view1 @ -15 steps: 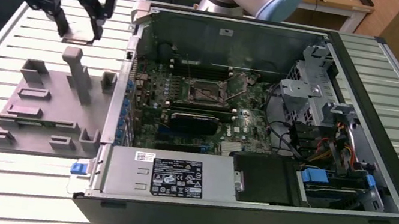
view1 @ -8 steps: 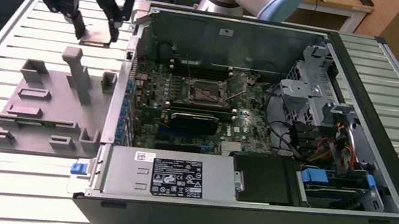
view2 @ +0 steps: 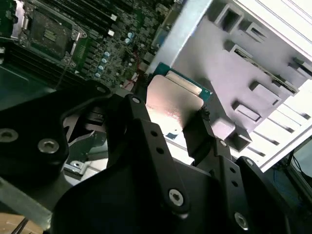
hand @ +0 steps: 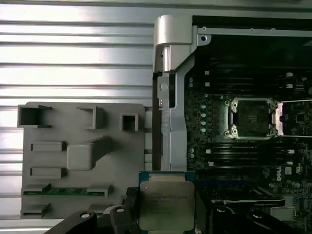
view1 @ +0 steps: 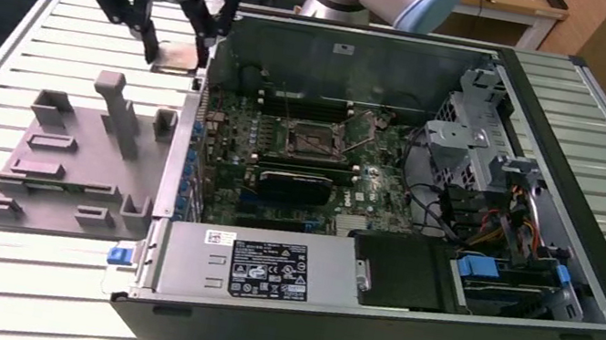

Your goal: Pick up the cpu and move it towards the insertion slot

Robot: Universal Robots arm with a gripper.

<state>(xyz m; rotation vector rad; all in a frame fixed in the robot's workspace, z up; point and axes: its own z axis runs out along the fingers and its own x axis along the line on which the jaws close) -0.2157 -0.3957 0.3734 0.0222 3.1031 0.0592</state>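
Note:
My gripper (view1: pixel 177 62) is shut on the cpu (view1: pixel 181 54), a flat square chip with a silvery top. It hangs in the air above the table, just outside the open computer case's side wall on the exterior view's left. In both wrist views the cpu (view2: pixel 173 102) (hand: pixel 165 204) sits level between the two black fingers (view2: pixel 141 122). The insertion slot (view1: pixel 311 139) (hand: pixel 252 118) (view2: pixel 48 31) is a square socket with a metal frame and dark centre on the motherboard inside the case. It stands open, well apart from the chip, towards the exterior view's right.
A gray plastic fixture (view1: pixel 71 159) (hand: pixel 83 156) with pockets and posts lies on the slatted table beside the case. The case's side wall (view1: pixel 177 149) (hand: pixel 168 97) stands between chip and motherboard. A labelled power supply box (view1: pixel 250 267), drive cage (view1: pixel 478 153) and cables fill the case.

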